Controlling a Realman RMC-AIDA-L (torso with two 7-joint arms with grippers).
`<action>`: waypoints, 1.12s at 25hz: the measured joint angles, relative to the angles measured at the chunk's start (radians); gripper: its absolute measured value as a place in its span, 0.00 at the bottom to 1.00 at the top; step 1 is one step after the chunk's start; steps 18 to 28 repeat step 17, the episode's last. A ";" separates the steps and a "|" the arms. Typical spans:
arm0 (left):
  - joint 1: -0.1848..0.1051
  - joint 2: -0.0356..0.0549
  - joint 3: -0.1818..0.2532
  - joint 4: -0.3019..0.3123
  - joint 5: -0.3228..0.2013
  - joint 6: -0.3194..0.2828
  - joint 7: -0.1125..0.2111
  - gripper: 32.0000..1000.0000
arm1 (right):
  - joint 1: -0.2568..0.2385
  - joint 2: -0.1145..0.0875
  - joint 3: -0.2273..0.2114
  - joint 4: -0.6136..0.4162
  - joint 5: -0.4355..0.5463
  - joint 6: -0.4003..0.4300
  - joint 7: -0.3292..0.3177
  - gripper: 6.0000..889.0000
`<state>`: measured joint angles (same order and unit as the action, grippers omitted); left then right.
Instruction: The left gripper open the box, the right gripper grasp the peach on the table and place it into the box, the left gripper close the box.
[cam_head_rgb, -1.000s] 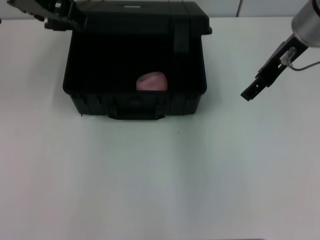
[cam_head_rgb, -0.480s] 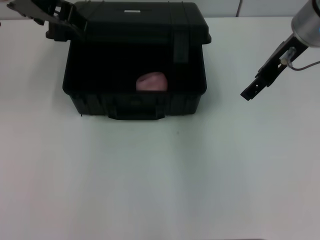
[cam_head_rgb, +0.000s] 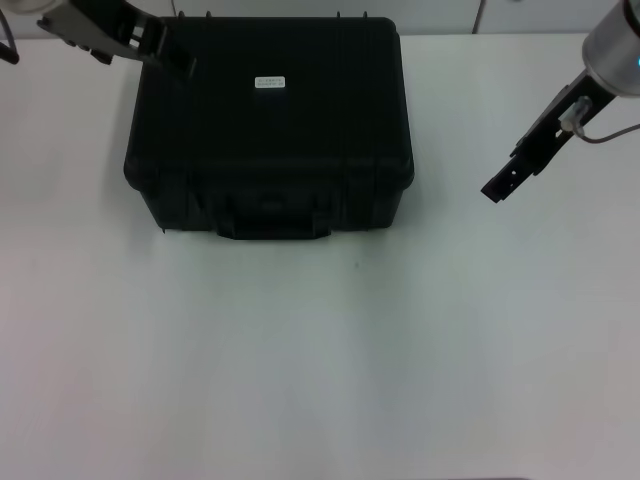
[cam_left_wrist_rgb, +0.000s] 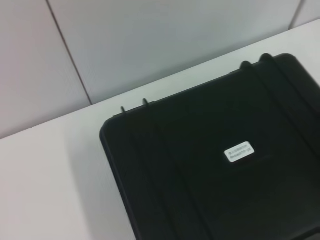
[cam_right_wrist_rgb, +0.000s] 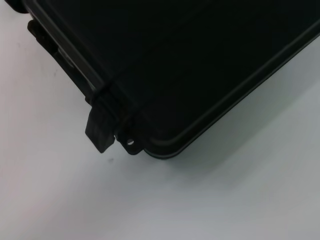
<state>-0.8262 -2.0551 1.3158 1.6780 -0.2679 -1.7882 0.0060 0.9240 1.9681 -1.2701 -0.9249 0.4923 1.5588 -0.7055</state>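
Observation:
The black box (cam_head_rgb: 270, 140) stands shut on the white table (cam_head_rgb: 320, 350), lid down with its white label (cam_head_rgb: 269, 83) facing up. In the left wrist view the box lid (cam_left_wrist_rgb: 200, 190) and the label (cam_left_wrist_rgb: 239, 152) show from above. The peach is hidden. My left gripper (cam_head_rgb: 170, 58) sits at the lid's far left corner, touching or just above it. My right gripper (cam_head_rgb: 496, 188) hangs over bare table to the right of the box, apart from it. The right wrist view shows a box corner (cam_right_wrist_rgb: 175, 60) with a latch (cam_right_wrist_rgb: 102, 127).
The box's front handle (cam_head_rgb: 272, 222) faces me. A pale wall (cam_left_wrist_rgb: 150, 45) rises behind the table's far edge. White tabletop stretches in front of the box and to both sides of it.
The lid has come down: the box was open with the pink peach showing inside, and now it is shut. My left gripper moved slightly forward with the lid. The right arm stayed still.

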 joint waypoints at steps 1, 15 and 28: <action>0.000 0.0000 0.000 0.000 0.000 0.000 0.000 0.84 | 0.000 0.000 0.000 0.000 0.000 0.000 0.000 0.95; -0.001 -0.0005 0.000 0.000 0.007 0.000 0.000 0.84 | 0.001 0.000 0.000 0.000 0.000 0.002 0.000 0.95; -0.001 -0.0005 0.000 0.000 0.008 0.000 0.000 0.84 | 0.001 0.000 0.000 0.000 0.000 0.002 0.000 0.95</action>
